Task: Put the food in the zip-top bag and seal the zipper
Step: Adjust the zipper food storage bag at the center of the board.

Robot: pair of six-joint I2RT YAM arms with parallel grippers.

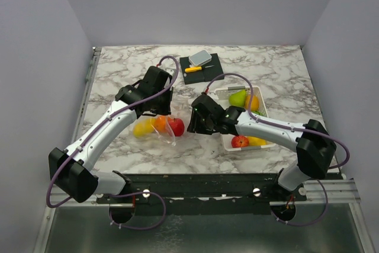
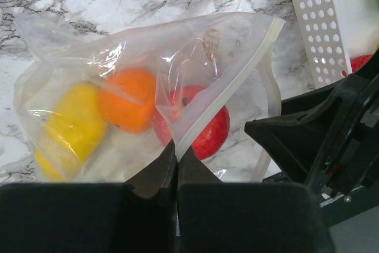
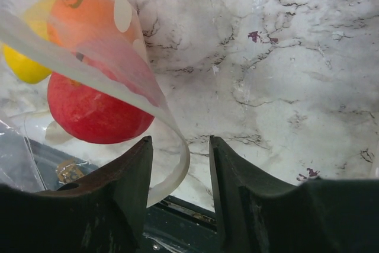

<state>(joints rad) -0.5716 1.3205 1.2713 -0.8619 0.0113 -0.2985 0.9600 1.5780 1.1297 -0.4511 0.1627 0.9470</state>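
While the left gripper (image 2: 176, 161) is pinching the mouth edge of the zip-top bag (image 2: 195, 45), fingers pressed together on the plastic, the bag is lying on the marble table (image 1: 284, 75) between the two arms. It is holding a yellow fruit (image 2: 74, 125), an orange fruit (image 2: 127, 99) and a red apple (image 2: 207, 131). The right gripper (image 3: 179, 146) is hanging at the bag's mouth with fingers spread, the pale zipper (image 2: 228, 84) curling through the gap. A green pear (image 1: 238, 96) and other fruits are sitting in the white basket (image 2: 311, 22) beside it.
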